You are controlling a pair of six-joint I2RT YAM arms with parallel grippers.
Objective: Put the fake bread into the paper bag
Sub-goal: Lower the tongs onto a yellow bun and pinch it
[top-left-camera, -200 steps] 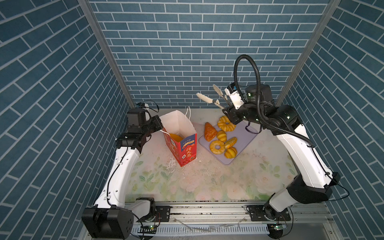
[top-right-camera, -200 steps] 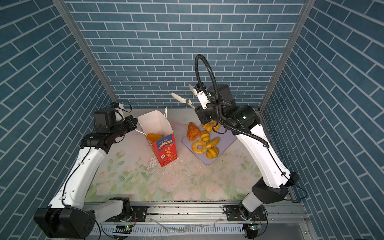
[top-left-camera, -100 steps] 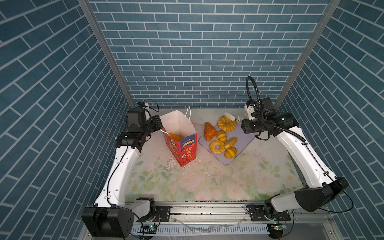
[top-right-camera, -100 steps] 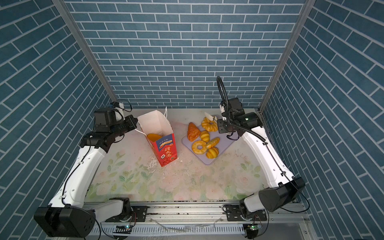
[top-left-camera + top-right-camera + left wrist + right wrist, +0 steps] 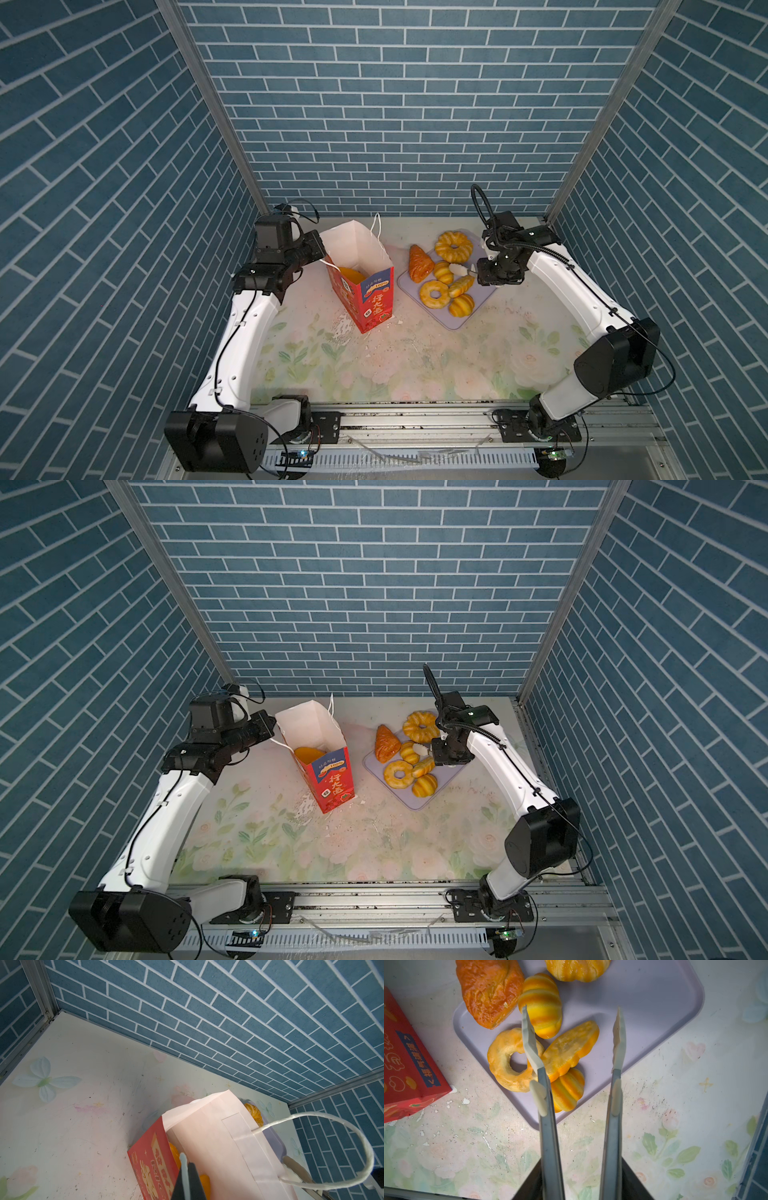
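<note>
Six glossy golden pieces of fake bread (image 5: 542,1003) lie about the lilac tray (image 5: 643,1012); only the right wrist view shows the right gripper (image 5: 572,1008) spread empty above them. Beside, the upright red paper bag (image 5: 376,301) holds more, the left gripper (image 5: 186,1172) pinching its handle.

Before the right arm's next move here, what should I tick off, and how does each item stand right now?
1. Paper bag upright with its mouth open: ok.
2. Left gripper shut on the bag's handle: ok.
3. Right gripper open and empty: ok.
4. Flat oval loaf lined up inside the open jaws: only partly. One jaw overlaps the ring donut in the right wrist view. Height above them: cannot tell.
5. Room in the bag: one orange piece shows inside, with space above it: ok.
6. Lilac tray emptied: not ok, six pieces lie on or beside it.
</note>
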